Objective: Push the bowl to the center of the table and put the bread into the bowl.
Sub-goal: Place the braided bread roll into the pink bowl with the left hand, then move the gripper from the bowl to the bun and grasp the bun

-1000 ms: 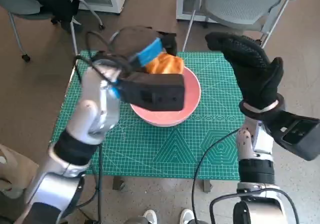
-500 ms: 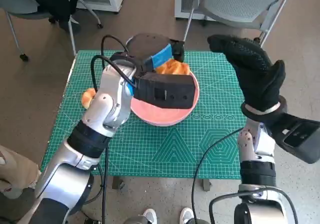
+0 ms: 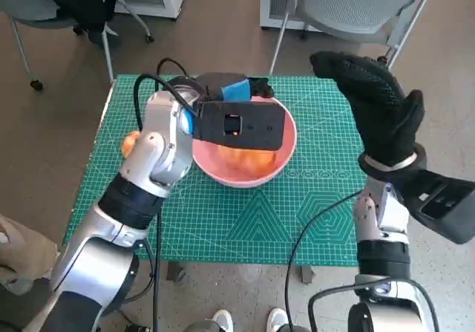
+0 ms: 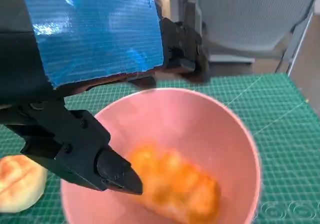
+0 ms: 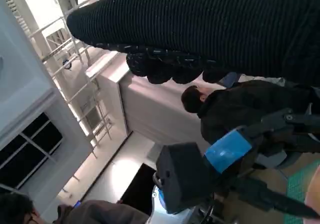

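Left wrist view is showing the bread (image 4: 175, 189) lying inside the bowl (image 4: 235, 139), directly beneath the left hand (image 4: 92, 78), whose fingers are spreading empty; the right hand (image 3: 378, 109) is hovering wide, well apart.

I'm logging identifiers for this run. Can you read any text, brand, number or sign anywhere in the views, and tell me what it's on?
Nothing readable in any view.
Green cutting mat: printed grid lines and geometric patterns; any numerals along its edges are too small to read.
Left hand: plain blue tape, no print.
Pink bowl, bread in it, right hand: no markings visible.
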Available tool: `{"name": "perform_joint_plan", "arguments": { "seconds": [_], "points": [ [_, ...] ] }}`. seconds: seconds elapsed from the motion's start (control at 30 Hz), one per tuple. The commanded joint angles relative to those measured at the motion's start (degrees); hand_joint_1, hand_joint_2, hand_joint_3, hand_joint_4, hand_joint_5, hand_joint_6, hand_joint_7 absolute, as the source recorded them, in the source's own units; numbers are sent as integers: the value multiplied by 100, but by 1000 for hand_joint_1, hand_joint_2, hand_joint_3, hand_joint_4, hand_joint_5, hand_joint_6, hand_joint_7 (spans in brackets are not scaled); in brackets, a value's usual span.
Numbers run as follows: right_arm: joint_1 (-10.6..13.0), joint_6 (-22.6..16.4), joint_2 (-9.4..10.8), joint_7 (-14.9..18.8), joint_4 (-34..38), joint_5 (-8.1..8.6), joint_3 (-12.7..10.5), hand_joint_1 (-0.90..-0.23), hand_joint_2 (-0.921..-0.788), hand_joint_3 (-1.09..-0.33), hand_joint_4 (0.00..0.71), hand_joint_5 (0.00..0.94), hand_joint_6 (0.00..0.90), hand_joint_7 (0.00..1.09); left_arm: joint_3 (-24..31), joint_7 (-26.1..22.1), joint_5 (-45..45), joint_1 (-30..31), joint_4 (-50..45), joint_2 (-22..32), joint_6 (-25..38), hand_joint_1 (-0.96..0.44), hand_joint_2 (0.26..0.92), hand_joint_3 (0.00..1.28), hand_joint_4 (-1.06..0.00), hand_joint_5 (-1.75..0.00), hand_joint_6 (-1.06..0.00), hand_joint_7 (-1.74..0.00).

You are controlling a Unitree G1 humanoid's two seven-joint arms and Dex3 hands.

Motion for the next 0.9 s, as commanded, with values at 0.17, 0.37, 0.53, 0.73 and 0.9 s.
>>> {"name": "perform_joint_plan", "arguments": {
  "seconds": [0.17, 0.37, 0.53, 0.73, 0.9],
  "points": [
    [127, 53, -29, -116, 13, -93, 47, -696, -921, -797, 45, 0, -1, 213, -22, 41, 63, -70, -367, 205, -17, -389, 700, 38, 1, 0, -50, -117],
    [157, 87, 5, -200, -92, -121, 106, -695, -921, -798, 45, 0, -1, 213, 94, 77, 28, 90, -727, 376, 62, -423, 707, 31, 1, 1, -53, -108],
    [180, 114, 26, -264, -159, -143, 149, -693, -921, -800, 45, 0, -1, 212, 297, -16, 54, 407, -1521, 734, 230, -442, 711, 25, 1, 1, -59, -104],
    [211, 168, 37, -280, -223, -112, 177, -693, -921, -800, 44, 0, -1, 211, 673, -313, 151, 901, -2749, 1356, 542, -439, 714, 19, 1, 1, -80, -103],
    [220, 202, 46, -275, -246, -85, 184, -692, -921, -798, 44, 0, -1, 211, 1186, -467, 124, 1323, -3595, 1813, 862, -336, 706, 10, 1, 1, -103, -94]
  ]
}}
